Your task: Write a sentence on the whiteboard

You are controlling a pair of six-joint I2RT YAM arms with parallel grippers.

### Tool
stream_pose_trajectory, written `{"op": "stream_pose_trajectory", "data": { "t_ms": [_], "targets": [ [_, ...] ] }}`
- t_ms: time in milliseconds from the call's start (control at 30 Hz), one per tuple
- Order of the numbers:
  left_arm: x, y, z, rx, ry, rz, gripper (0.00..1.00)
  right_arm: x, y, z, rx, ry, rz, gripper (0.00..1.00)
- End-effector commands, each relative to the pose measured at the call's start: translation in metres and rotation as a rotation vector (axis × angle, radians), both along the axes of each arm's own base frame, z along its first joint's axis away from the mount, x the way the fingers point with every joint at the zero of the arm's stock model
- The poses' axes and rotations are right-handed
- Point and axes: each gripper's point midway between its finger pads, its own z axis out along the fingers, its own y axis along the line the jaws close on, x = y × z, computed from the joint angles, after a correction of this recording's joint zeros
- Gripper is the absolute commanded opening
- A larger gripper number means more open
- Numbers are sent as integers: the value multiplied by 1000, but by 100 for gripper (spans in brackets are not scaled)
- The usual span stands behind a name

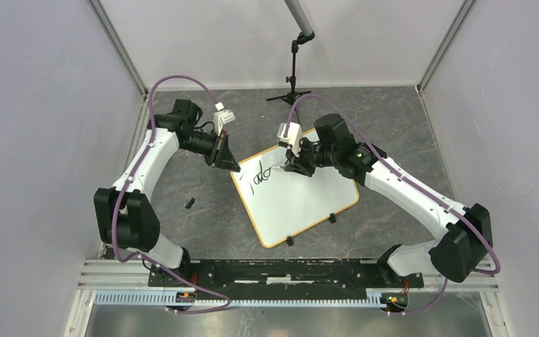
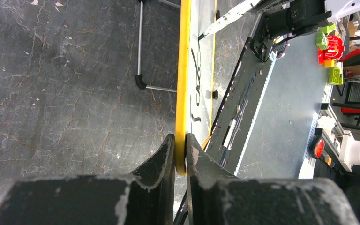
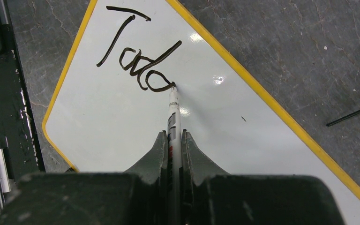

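- Whiteboard (image 1: 302, 203): one.
- Black clip feet (image 1: 289, 241) on its near edge: two.
- Line of black writing (image 3: 136, 61): one, with four letters counted.
- Marker (image 3: 173, 110): one.
- Robot arms (image 1: 147, 158): two.
- Grippers: two, namely left gripper (image 2: 180, 140) and right gripper (image 3: 172, 138), each with two fingers.
- Purple cables (image 1: 182, 78): two, one per arm.
- Tripod stand (image 1: 293, 88): one.
- Small loose black piece (image 1: 189, 203) on the table (image 1: 393, 126): one; its kind cannot be told.
- Table: one.
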Motion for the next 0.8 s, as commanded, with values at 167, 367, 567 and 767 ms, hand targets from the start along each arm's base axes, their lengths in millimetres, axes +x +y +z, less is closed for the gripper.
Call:
{"op": "stream_pose_trajectory", "data": {
  "t_ms": [167,367,567,767],
  "targets": [
    [0,-3,4,-20,-3,-3,3,2,-2,0,4,-7,-8,0],
    [0,-3,5,-21,-4,-3,3,-4,-4,-5,-11,1,10,0],
    [0,-3,4,-20,-2,-4,2,-13,-8,-13,-34,17,33,0],
    [0,-3,4,-20,-4,-3,3,-12,-12,-10,-51,0,28,0]
  ]
}}
